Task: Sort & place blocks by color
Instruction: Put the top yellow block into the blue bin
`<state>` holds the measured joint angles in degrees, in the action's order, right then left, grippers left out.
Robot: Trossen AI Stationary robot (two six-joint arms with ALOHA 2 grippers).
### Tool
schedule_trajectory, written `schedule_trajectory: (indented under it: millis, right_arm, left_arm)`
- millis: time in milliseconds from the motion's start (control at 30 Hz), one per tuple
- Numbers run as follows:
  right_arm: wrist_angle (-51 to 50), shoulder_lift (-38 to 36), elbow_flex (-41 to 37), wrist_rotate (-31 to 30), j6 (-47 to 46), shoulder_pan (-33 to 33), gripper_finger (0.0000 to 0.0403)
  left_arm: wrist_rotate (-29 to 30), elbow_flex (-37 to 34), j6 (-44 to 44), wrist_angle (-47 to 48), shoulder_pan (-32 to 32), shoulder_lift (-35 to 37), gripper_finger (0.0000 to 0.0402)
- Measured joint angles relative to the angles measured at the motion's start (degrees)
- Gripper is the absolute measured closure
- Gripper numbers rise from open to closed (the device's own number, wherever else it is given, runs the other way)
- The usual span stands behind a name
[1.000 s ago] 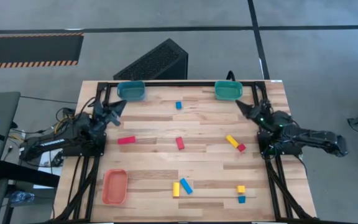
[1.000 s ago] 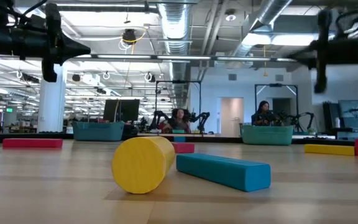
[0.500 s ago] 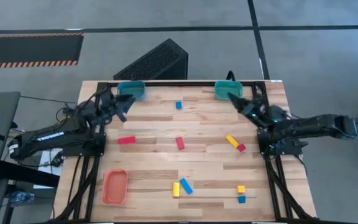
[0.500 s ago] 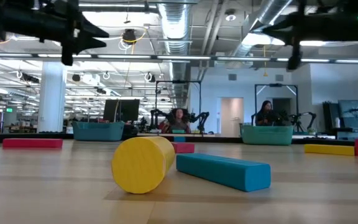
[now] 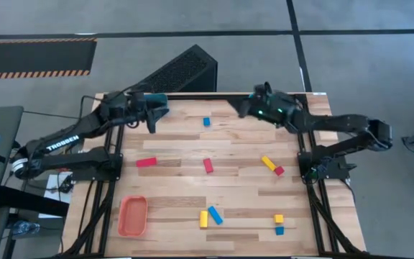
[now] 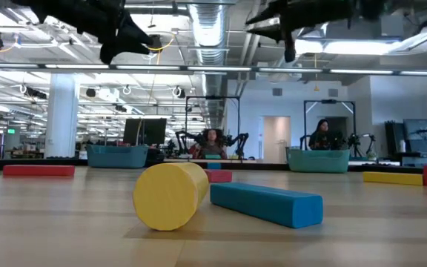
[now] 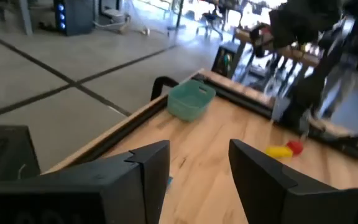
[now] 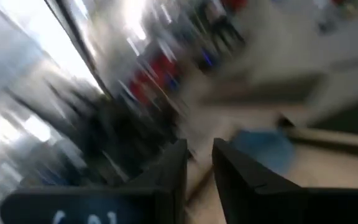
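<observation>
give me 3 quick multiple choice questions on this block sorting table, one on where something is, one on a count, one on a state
1. Where is the orange tray?
A. far edge, between the teal trays
B. near corner on the left arm's side
C. table centre

2. How many yellow blocks lie on the table?
A. one
B. three
C. five

3. What is the left gripper holding?
A. a red bar
B. a blue cube
C. nothing

Answers:
1 B, the high view shows it there.
2 B: one beside the blue bar, one, one.
3 C, its fingers stand apart with only table between them.
</observation>
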<state>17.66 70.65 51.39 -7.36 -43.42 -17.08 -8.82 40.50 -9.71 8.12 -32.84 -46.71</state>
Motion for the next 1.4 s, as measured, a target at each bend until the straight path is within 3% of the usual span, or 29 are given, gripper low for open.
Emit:
schedule_trajectory:
  millis: [100,167,233,367,500,733,933,1133,1300,1400]
  right_arm:
    - [-27.46,2.9,10.98,-4.16,8.26,1.7,0.0289]
    - [-39.77,5.91,16.18,-8.21,10.61,3.17,0.0287]
    - [-49.07,8.56,19.5,-9.0,7.64,3.89,0.0284]
    - [-65.08,12.7,21.28,-4.81,1.54,4.04,0.0282]
    - [-76.17,16.09,21.21,-4.69,-2.82,6.38,0.0283]
    - [-81.21,18.6,20.75,-4.19,0.79,9.61,0.0277]
    - [-79.65,13.16,11.18,-2.07,1.34,6.62,0.0271]
    - [-68.28,2.94,-1.7,4.01,-5.24,6.14,0.0271]
    - [-66.5,3.89,-7.03,5.92,-6.16,10.24,0.026]
    - [-66.94,5.86,-7.9,5.96,-6.91,13.05,0.0243]
  left_arm:
    - [-1.28,2.12,3.59,3.02,-0.96,-1.47,0.0248]
    - [-0.6,2.22,5.62,3.15,-1.31,-2.01,0.0248]
    - [2.4,2.25,9.37,3.74,-1.34,-2.64,0.0248]
    - [8.28,1.89,17.66,9.77,-1.16,-5.45,0.0248]
    - [10.05,1.21,15.65,13.44,-1.16,-9.8,0.0248]
    - [-2.75,1.21,9.16,10.17,-0.64,-16.7,0.0248]
    - [-4.05,1.21,4.45,-0.12,0.74,-18.83,0.0248]
    - [-4.02,1.21,5.55,-6.75,0.94,-19.03,0.0248]
    - [-0.25,1.21,11.73,-10.22,1.02,-19.03,0.0248]
    - [0.66,1.21,11.18,-12.85,1.04,-19.03,0.0248]
